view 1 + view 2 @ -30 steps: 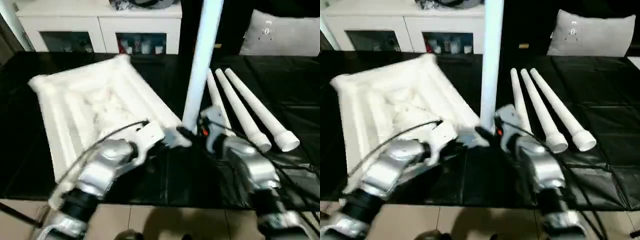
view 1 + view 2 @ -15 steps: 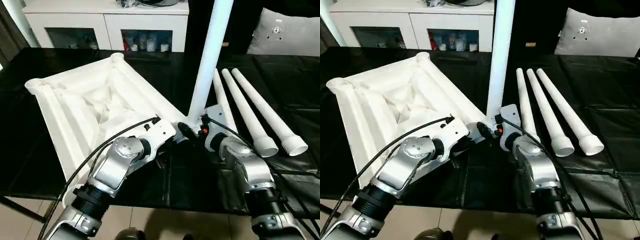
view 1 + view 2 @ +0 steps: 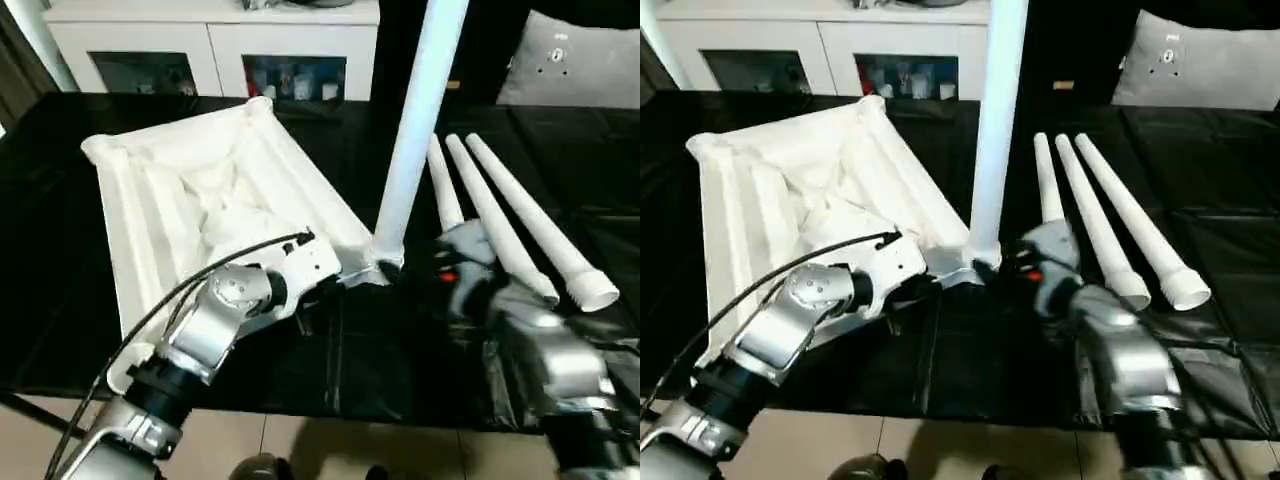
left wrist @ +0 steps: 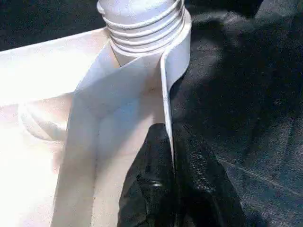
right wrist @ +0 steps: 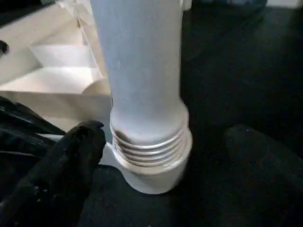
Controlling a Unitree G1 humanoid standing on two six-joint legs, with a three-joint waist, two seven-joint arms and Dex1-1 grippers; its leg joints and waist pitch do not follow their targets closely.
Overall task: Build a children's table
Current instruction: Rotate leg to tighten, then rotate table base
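The children's table top lies upside down on the black table, its ribbed underside up. One white leg stands upright in the near right corner socket, its threaded base seated in the ring. My left gripper is shut on the thin rim wall of the table top, just short of that socket. My right gripper is open, with one black finger on either side of the leg's base and gaps between them and the leg. Three loose legs lie side by side to the right.
A white cabinet with shelves stands behind the table. A grey pillow sits at the back right. Black cloth covers the table around the loose legs. The table's near edge runs under my forearms.
My right gripper has opened and drawn back a little from the leg's base. The leg stays upright in its socket. My left gripper keeps its hold; the camera has shifted.
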